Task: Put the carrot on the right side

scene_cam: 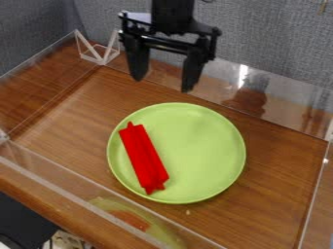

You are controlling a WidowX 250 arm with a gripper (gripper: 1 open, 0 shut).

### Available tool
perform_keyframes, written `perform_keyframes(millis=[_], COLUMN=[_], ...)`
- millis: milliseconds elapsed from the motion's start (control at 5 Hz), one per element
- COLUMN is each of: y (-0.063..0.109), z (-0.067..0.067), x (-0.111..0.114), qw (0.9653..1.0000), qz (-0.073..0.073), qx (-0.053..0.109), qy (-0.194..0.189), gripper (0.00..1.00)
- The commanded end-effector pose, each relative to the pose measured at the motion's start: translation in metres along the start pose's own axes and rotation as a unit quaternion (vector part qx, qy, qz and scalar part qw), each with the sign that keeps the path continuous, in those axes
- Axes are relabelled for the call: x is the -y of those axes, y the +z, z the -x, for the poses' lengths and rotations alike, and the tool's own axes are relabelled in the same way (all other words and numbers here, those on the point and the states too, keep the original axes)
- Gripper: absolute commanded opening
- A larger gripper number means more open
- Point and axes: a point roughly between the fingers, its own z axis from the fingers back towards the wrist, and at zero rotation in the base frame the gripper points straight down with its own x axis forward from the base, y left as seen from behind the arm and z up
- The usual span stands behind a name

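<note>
Camera view: bright red, elongated blocky carrot (143, 158) lying on round lime-green plate (196, 154), left part of plate in picture. Black two-fingered gripper (166, 70) above plate's far edge, fingers spread, nothing between. Brown wood-grain tabletop (65, 126) beneath plate. No legible brands, labels or writing.

The arm's (169, 12) upper part is cut off by the top edge.

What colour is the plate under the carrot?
The plate is lime green, best seen in the camera view.
</note>
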Motion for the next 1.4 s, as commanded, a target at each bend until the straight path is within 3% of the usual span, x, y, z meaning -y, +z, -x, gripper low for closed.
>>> perform_keyframes(millis=[0, 200, 600, 800, 1000, 1200], y=[0.018, 0.009, -0.007, 0.003, 0.012, 0.014], z=[0.008, 0.004, -0.002, 0.006, 0.004, -0.004], x=[-0.001, 0.001, 0.012, 0.029, 0.032, 0.016], qw=[0.9996, 0.9995, 0.9985, 0.9994, 0.9997, 0.9996], qz=[0.016, 0.016, 0.014, 0.014, 0.009, 0.004], qx=[0.021, 0.017, 0.013, 0.012, 0.012, 0.015], qy=[-0.001, 0.023, 0.051, 0.028, 0.019, 0.023], gripper=[0.00, 1.00, 1.00, 1.00, 1.00, 1.00])
